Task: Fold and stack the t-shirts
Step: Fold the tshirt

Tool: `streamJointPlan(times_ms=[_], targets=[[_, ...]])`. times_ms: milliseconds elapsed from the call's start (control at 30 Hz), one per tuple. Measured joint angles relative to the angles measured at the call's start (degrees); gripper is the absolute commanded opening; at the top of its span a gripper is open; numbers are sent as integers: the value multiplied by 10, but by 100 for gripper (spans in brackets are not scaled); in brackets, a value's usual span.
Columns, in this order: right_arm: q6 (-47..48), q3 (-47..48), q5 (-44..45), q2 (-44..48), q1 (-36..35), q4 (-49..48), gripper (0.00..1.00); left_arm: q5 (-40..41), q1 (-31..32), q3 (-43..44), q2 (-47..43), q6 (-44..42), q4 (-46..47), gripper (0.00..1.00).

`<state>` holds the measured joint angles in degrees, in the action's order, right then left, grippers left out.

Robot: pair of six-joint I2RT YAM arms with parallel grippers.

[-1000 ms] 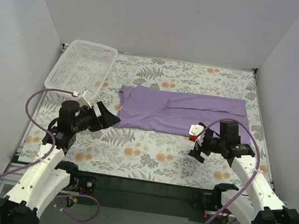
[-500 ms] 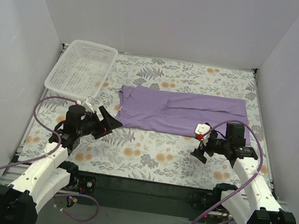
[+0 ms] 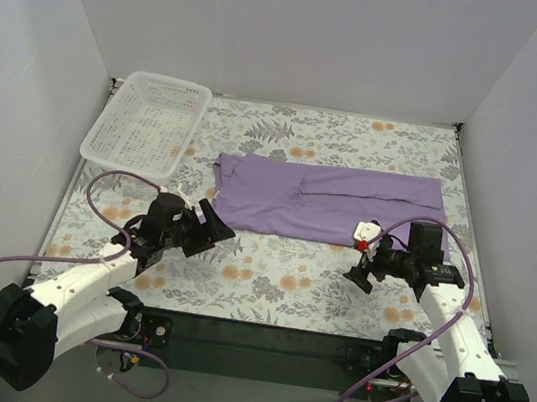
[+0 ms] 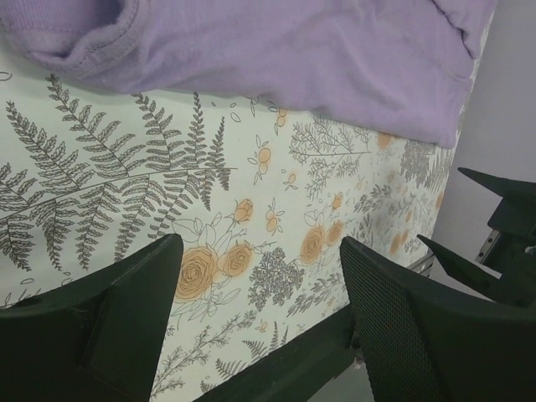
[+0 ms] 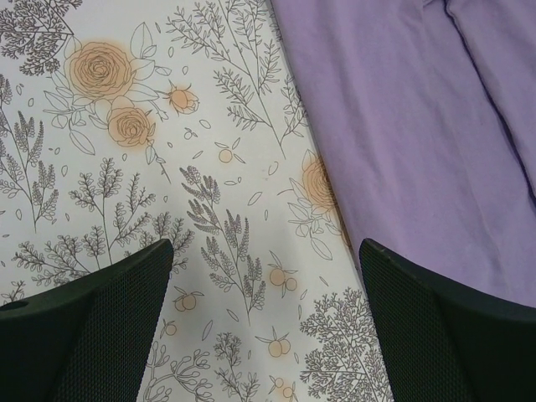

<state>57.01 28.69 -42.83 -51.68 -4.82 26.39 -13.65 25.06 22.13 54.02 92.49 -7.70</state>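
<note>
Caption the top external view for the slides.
Left gripper and right gripper open at the near edge of the lavender t-shirt on floral table; white basket back left.

1. We can read no text, brand, number or sign in any of the three views.
2. The t-shirt [image 3: 329,205] shows us only plain purple cloth, with no lettering we can make out.
3. The desk [image 3: 266,282] carries a print of flowers and ferns, which is pattern and not writing.
4. A small white and red patch [image 3: 369,233] sits just beside the t-shirt's near edge in the top view. It is too small for us to tell whether it bears any writing.
</note>
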Motion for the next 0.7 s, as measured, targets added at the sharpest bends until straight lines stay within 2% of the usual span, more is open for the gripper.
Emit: streamJointPlan(times_ms=[700], targets=[[0,-4,-7,0,7,0,98,102,53,0,71,70,26,72]])
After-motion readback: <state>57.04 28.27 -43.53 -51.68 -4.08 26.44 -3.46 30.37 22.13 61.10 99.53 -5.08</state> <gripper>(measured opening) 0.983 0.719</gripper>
